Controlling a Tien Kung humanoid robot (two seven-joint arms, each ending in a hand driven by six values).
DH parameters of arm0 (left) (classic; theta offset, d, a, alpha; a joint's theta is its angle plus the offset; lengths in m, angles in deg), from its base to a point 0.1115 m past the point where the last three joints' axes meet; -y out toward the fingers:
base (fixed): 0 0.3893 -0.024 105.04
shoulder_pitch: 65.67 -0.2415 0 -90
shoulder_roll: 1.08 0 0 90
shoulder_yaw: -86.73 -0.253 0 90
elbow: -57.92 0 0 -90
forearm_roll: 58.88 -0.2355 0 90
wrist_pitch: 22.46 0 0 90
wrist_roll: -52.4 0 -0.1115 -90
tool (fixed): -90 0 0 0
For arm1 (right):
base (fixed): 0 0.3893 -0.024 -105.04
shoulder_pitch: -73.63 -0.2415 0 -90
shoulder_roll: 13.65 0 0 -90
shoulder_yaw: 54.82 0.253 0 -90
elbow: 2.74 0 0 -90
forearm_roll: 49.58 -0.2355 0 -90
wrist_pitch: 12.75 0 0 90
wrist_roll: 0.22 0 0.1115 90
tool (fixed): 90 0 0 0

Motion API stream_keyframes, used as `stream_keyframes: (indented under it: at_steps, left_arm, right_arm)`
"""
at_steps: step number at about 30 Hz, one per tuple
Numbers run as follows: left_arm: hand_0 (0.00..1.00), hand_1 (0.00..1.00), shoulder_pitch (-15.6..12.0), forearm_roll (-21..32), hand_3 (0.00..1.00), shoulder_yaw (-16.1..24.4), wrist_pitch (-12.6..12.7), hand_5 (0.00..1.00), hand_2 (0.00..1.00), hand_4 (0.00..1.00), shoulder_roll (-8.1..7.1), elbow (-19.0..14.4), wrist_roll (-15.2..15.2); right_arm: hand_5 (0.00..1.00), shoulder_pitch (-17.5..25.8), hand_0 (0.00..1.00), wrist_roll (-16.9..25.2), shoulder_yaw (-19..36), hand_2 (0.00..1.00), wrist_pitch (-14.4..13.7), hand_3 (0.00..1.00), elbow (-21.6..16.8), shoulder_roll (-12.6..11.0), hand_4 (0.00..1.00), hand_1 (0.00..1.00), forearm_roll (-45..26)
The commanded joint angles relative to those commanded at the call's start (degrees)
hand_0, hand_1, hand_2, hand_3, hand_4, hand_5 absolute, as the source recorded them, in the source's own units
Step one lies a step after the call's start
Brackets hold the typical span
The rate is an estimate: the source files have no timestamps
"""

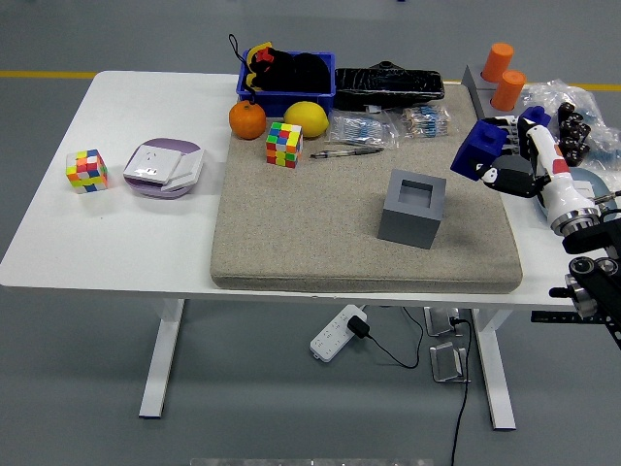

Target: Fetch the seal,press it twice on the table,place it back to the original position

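1. The blue seal [476,151] is held off the surface in the right hand [519,167], above the right edge of the grey mat [320,233]; the fingers [508,178] are curled around its right side, pinching it.
2. The grey holder [412,209] sits on the mat, left of and nearer than the seal, its square socket unoccupied and facing up (nothing touches it).
3. Between the holder and the mat's near edge lies a bare strip of mat; a wider bare stretch spreads left of the holder to the mat's left edge.
4. Beyond the holder, toward the mat's far edge, lie a pen [346,151], clear packets [359,127], a multicoloured cube [284,144], a lemon [305,117] and an orange [247,120].
5. A blue bin [287,94] and a black wrapped bundle [388,85] sit along the table's far edge, behind the holder.
6. Far right of the holder, partly hidden by the hand, stand two orange seals [503,73] in a grey block, with a second blue seal [536,117] and a light-blue tray [597,181] just showing.
7. Well left of the holder, off the mat on the white table [116,243], sit a second colourful cube [85,171] and a purple dish [163,167] holding white cards; bare table lies around them.
8. No writing is legible anywhere.
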Motion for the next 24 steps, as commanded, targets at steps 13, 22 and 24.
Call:
stream_keyframes:
  at_steps: [13, 22, 24]
  left_arm:
    - [0.719, 0.693, 0.08, 0.06, 0.721, -0.13, -0.03, 0.232, 0.684, 0.641, -0.1, 0.0, 0.03]
    - [0.719, 0.693, 0.34, 0.2, 0.721, -0.45, -0.03, 0.232, 0.684, 0.641, -0.36, -0.02, 0.04]
    - [0.719, 0.693, 0.34, 0.25, 0.721, -0.57, -0.05, 0.232, 0.684, 0.641, -0.4, -0.03, 0.05]
  right_arm:
    - [0.002, -2.57, 0.544, -1.66, -5.99, 0.417, 2.12, 0.462, -0.23, 2.2, 0.638, 0.399, -0.21]
    - [0.002, -4.39, 0.544, -2.06, -9.3, 0.417, 2.8, 0.461, 1.63, 2.46, 0.639, 0.399, -1.06]
    - [0.002, -4.57, 0.544, -2.1, -9.82, 0.417, 2.87, 0.461, 1.92, 2.41, 0.639, 0.399, -1.24]
